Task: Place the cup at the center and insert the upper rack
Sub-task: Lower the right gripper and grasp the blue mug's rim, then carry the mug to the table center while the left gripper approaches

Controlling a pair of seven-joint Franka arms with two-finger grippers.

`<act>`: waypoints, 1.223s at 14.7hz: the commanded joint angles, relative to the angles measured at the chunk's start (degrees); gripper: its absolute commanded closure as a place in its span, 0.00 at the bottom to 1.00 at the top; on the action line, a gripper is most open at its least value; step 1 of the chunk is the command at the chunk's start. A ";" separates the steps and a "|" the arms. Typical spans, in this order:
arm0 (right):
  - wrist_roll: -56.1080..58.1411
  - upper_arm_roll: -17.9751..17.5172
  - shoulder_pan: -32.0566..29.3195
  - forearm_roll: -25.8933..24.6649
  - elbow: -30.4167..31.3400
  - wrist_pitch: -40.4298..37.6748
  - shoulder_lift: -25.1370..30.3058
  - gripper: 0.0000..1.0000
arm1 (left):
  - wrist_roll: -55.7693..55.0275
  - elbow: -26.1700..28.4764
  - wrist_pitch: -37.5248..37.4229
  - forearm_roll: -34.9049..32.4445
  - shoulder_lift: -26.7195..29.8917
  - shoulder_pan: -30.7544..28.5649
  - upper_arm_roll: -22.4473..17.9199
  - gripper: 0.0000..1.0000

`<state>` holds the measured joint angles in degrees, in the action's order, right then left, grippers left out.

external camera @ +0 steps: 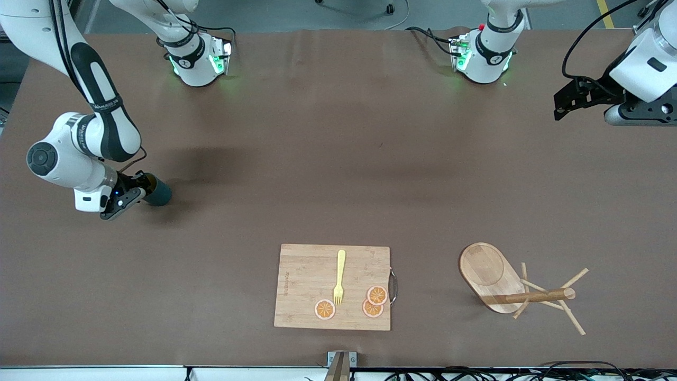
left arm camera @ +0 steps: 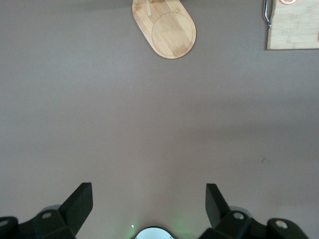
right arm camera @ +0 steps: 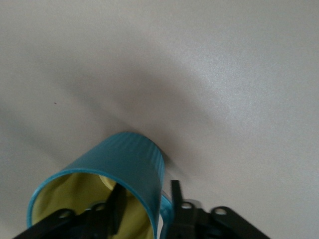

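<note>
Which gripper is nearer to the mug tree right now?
Left. The left gripper hangs open over bare table at the left arm's end, the same end as the mug tree. The right gripper is closing on the cup at the right arm's end.
</note>
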<state>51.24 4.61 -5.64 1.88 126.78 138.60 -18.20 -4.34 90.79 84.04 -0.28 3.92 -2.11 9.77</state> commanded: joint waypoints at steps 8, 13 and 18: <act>-28.41 -0.04 16.94 6.30 -1.80 -13.27 11.34 1.00 | -0.75 -0.97 0.24 0.55 -0.05 -0.87 -0.01 0.00; -62.52 0.04 39.35 7.88 -4.52 -9.59 11.17 1.00 | -8.99 -0.44 2.70 0.46 -1.28 -0.70 -0.01 0.00; -85.91 0.13 53.78 7.79 -10.57 -2.91 2.67 1.00 | -15.76 4.39 8.68 -0.24 -1.37 -0.35 4.98 0.00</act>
<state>-28.10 3.58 44.33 8.77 120.40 134.25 -10.08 -16.56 93.00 90.93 -0.28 1.69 -2.50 11.95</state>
